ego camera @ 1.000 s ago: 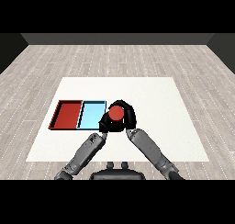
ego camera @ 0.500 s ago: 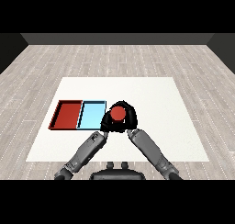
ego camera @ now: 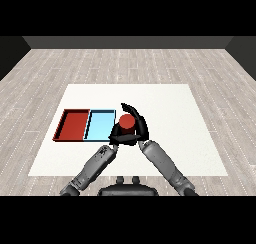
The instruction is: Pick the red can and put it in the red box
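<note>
One red can [ego camera: 126, 122], still near two trays, in right robot hand's [ego camera: 140, 129] curl

The scene is covered by 1 view only, taken from the robot's head and directed down and forward across the white table [ego camera: 165, 103]. The whole tabletop is taken in from a moderate height, with grey plank floor [ego camera: 75, 68] seen around it and a dark wall beyond the far edge. Both forearms are seen entering from the lower corners. The view is not mirrored. No 2nd view is given, so nothing is shared.
</note>
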`<state>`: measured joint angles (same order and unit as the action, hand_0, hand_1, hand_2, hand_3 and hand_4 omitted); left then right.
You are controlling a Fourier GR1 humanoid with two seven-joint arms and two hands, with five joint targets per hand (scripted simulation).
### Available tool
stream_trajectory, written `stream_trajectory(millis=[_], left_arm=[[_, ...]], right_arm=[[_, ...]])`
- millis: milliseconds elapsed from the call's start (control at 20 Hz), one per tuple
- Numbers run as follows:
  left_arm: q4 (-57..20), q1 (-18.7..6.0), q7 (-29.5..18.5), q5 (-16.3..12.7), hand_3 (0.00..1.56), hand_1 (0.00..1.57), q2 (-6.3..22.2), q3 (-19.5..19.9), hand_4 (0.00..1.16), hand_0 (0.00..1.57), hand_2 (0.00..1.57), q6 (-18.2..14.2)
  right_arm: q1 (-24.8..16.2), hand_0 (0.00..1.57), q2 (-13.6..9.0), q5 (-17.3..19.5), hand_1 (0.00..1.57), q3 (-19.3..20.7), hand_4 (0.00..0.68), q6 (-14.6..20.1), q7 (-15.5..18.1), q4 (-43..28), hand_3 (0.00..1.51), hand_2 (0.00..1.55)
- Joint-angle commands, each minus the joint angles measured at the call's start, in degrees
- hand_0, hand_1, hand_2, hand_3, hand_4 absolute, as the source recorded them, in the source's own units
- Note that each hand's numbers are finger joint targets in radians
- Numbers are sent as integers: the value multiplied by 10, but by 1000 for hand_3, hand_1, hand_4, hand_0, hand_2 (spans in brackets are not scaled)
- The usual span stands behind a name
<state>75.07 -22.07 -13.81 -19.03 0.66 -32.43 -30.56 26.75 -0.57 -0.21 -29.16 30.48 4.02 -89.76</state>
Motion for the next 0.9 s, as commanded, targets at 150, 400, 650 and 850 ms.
stream_trajectory(millis=[150,400,650,850], left_arm=[[-33,-3,-34,-2,1502,1571,-6,2,1133,1571,1571,7],[10,-2,-2,10,1496,1571,-6,1,1139,1571,1571,-6],[29,24,3,47,1483,1571,-5,16,1136,1571,1571,11],[-15,6,-25,24,1477,1571,-6,22,1136,1571,1571,4]], right_arm=[[-18,0,6,13,0,6,0,24,-27,-32,0,0],[-15,0,2,38,0,40,0,10,-40,-29,0,0],[-39,0,-3,29,0,65,0,-17,-48,-94,0,0],[-56,0,-12,-5,0,118,0,-57,-4,-89,0,0]])
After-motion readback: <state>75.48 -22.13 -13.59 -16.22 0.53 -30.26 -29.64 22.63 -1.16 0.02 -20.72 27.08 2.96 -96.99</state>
